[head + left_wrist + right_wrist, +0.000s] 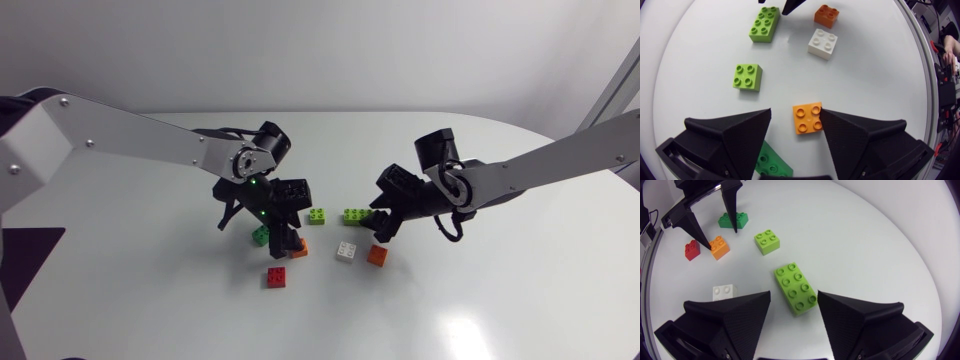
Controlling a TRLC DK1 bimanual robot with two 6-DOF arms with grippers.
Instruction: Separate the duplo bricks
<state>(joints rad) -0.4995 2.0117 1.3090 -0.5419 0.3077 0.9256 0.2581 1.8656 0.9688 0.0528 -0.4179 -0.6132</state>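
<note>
Several single duplo bricks lie apart on the white table [480,300]. My left gripper [795,112] hangs open over an orange brick [808,118], which lies between the fingers and against one of them. A dark green brick [771,161] shows under the other finger. My right gripper [794,294] is open around a long light green brick [796,288], with a gap on only one side. In the head view the left gripper [284,228] and right gripper [383,222] face each other mid-table.
Between the grippers lie a small light green brick [316,216], a white brick [346,252] and a second orange brick [377,256]. A red brick [276,277] sits nearer the front. Both arms slant in from the sides.
</note>
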